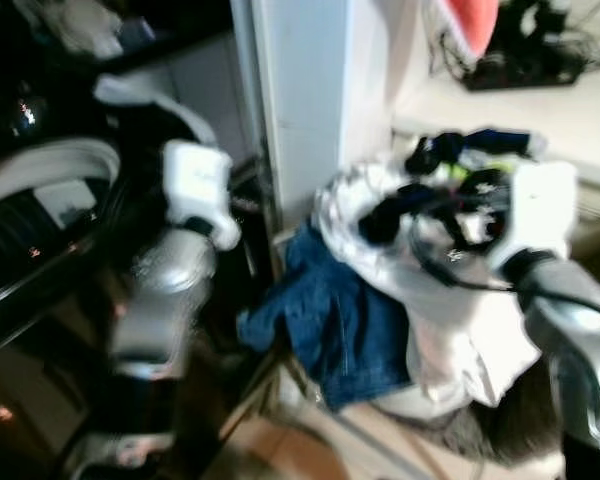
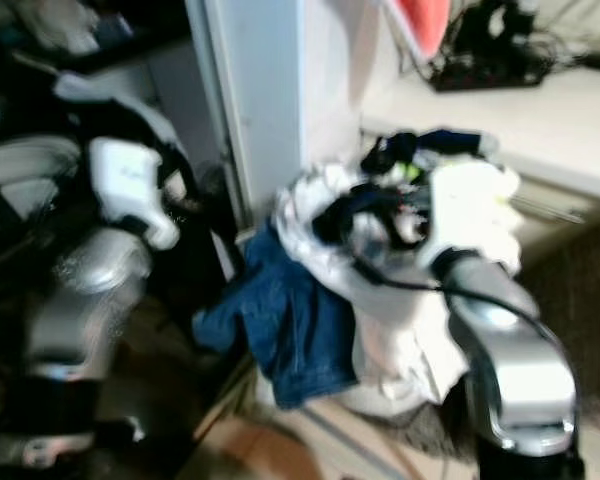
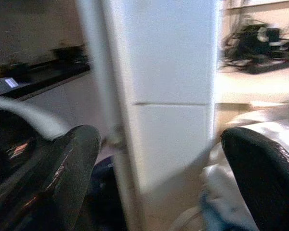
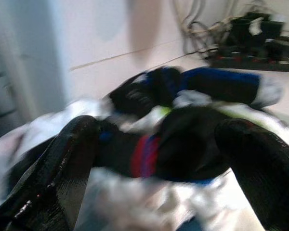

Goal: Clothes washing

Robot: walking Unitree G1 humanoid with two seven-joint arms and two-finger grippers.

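Jeans (image 1: 335,320) draped lengthwise down laundry pile (image 1: 430,290), right claw (image 4: 154,159) spread over dark clothes (image 4: 183,139)

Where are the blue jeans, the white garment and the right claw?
blue jeans (image 1: 345,330), left eye view, middle of the denim.
white garment (image 1: 460,345), left eye view, hanging lower part.
right claw (image 4: 154,159), right wrist view, between its fingertips.
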